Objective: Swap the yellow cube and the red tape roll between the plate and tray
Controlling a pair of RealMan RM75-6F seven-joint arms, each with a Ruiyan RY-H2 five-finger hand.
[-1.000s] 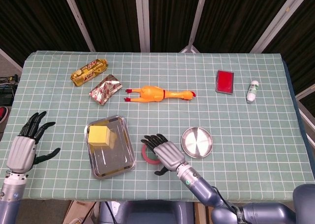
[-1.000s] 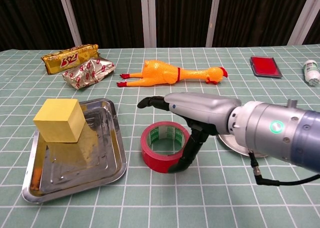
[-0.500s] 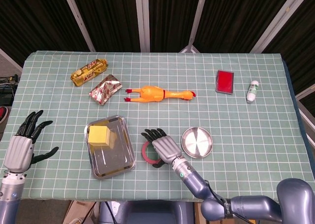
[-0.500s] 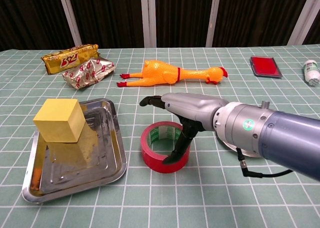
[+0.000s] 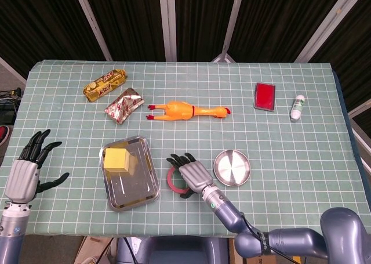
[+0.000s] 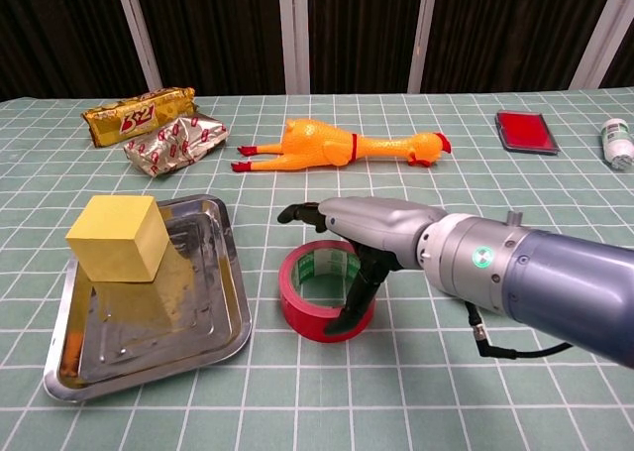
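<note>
The red tape roll (image 5: 172,180) (image 6: 319,292) lies flat on the table between the tray and the plate. My right hand (image 5: 192,174) (image 6: 369,225) hovers over it with fingers stretched across the top, and its thumb reaches down against the roll's near right rim. The roll stays on the table, not lifted. The yellow cube (image 5: 116,159) (image 6: 113,237) sits in the back left of the steel tray (image 5: 139,194) (image 6: 168,344). The round steel plate (image 5: 232,167) is bare, just right of my right hand. My left hand (image 5: 25,172) hangs open at the table's left edge, holding nothing.
A rubber chicken (image 5: 186,110) (image 6: 337,144) lies behind the tape roll. Two snack packs (image 5: 105,84) (image 5: 123,105) are at the back left. A red box (image 5: 264,96) and a white bottle (image 5: 297,107) sit at the back right.
My right hand has sunk lower over the tape roll and its thumb has come in against the rim. The left hand barely moved.
</note>
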